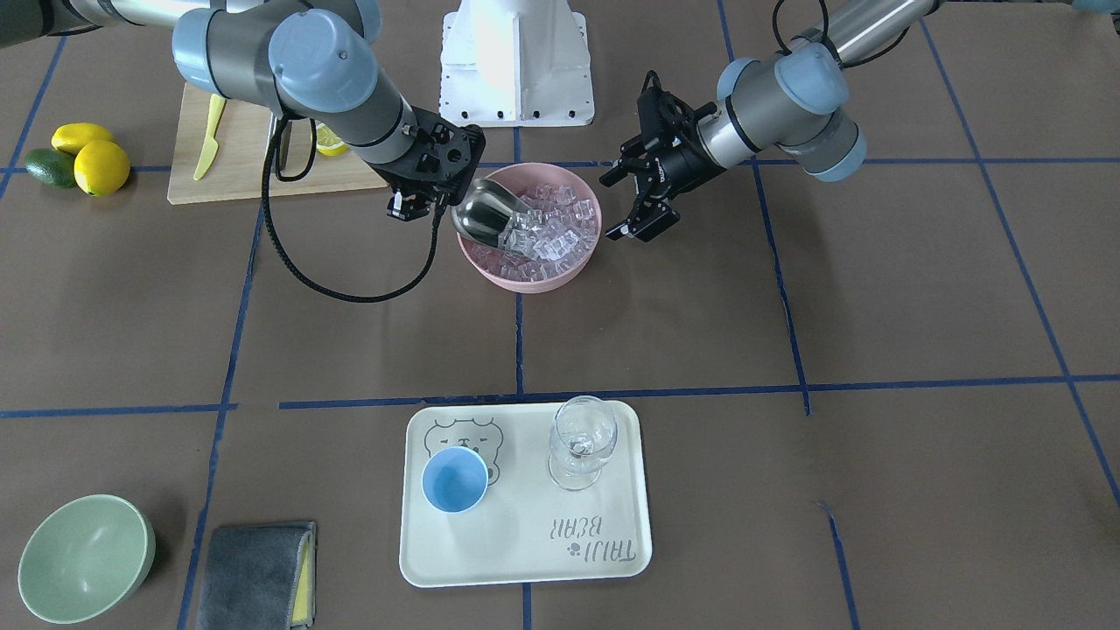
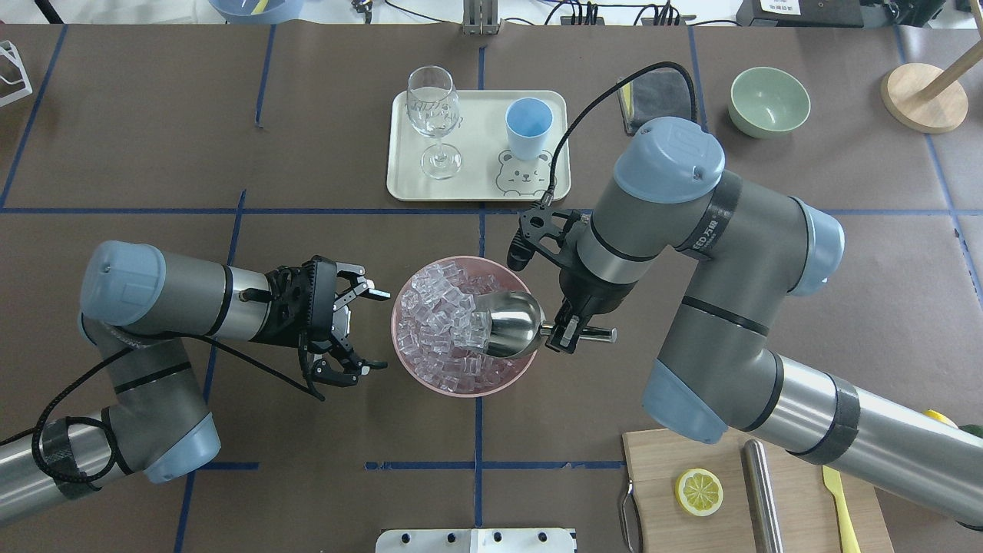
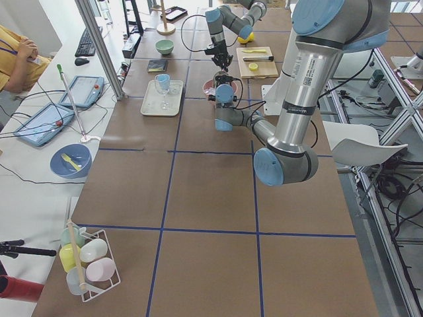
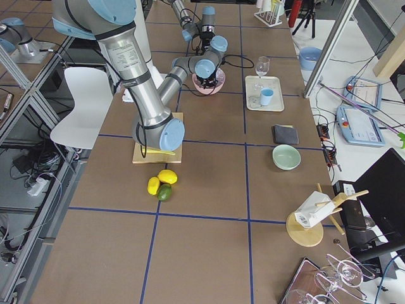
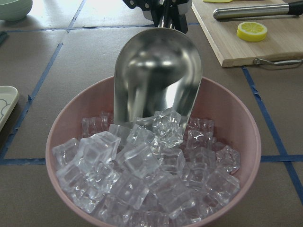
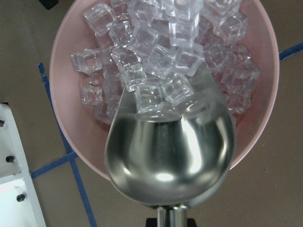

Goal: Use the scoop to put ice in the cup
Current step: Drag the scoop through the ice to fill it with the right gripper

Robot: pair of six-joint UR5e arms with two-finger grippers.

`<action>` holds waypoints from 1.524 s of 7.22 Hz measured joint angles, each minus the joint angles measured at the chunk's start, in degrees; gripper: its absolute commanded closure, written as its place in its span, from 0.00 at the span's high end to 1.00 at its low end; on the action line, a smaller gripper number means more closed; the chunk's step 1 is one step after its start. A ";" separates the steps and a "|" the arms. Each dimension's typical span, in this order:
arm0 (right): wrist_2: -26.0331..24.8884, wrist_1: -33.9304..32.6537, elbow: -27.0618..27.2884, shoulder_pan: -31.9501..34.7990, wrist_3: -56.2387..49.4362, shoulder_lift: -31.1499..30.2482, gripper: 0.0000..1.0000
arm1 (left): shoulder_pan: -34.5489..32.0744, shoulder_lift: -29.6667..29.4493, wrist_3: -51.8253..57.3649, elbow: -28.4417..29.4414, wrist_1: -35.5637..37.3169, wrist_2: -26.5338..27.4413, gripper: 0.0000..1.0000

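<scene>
So the right gripper (image 2: 564, 332) has its two fingers pinched tight on the thin rod handle of the scoop (image 2: 511, 326), and the scoop's open end is pushed down into the ice (image 2: 441, 322) piled in the pink bowl (image 2: 401, 349) near the middle of the table (image 2: 230, 115). A few cubes sit right at the scoop's lip, just inside the trough (the wrist views show this best). The scoop is mirror-shiny steel with a deep rounded belly that reflects the room. The ice is clear, glassy, square-edged cubes heaped on each other. The bowl is round, smooth, matte pink. The left gripper (image 2: 378, 329) hangs just left of the bowl with its fingers spread wide, gripping nothing and not touching the rim. The cup (image 2: 528, 127), small, round, light blue and opaque, stands upright on the far side of the table, well apart from the bowl, on a cream tray (image 2: 476, 173) with rounded corners and a bear drawing. It's just right of a clear stemmed glass (image 2: 434, 115). The table has a brown cover crossed with blue tape lines.
</scene>
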 measured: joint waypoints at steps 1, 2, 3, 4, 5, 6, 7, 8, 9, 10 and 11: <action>0.33 4.15 -0.60 0.06 2.03 -0.92 0.00 | -0.06 -0.01 0.00 -0.08 0.00 0.00 1.00; 0.70 7.06 -0.80 0.14 3.54 -1.45 0.00 | -0.14 -0.01 0.00 -0.17 0.00 -0.03 1.00; 0.86 9.89 -0.84 0.19 5.18 -2.02 0.00 | -0.18 -0.01 0.00 -0.24 0.00 -0.07 1.00; 0.87 13.56 -0.85 0.21 7.36 -2.98 0.00 | -0.21 -0.01 0.00 -0.31 0.00 -0.08 1.00; 0.76 17.28 -0.94 0.23 9.44 -4.01 0.00 | -0.23 0.00 0.00 -0.42 0.00 -0.24 1.00; 0.61 20.10 -1.04 0.23 11.36 -4.66 0.00 | -0.36 0.04 0.00 -0.55 0.00 -0.53 1.00; 0.54 22.09 -1.09 0.27 13.04 -4.93 0.00 | -0.59 0.06 0.00 -0.60 0.00 -0.79 1.00; 0.49 24.33 -1.20 0.30 14.79 -5.17 0.00 | -0.92 0.07 0.00 -0.66 0.00 -1.19 1.00; 0.43 26.52 -1.33 0.31 16.06 -5.67 0.00 | -1.21 0.10 0.00 -0.68 0.02 -1.60 1.00; 0.37 28.85 -1.45 0.32 17.30 -6.38 0.00 | -1.39 0.13 0.00 -0.68 0.06 -1.82 1.00; 0.32 31.10 -1.64 0.32 18.48 -7.00 0.00 | -1.49 0.15 0.00 -0.71 0.08 -1.90 1.00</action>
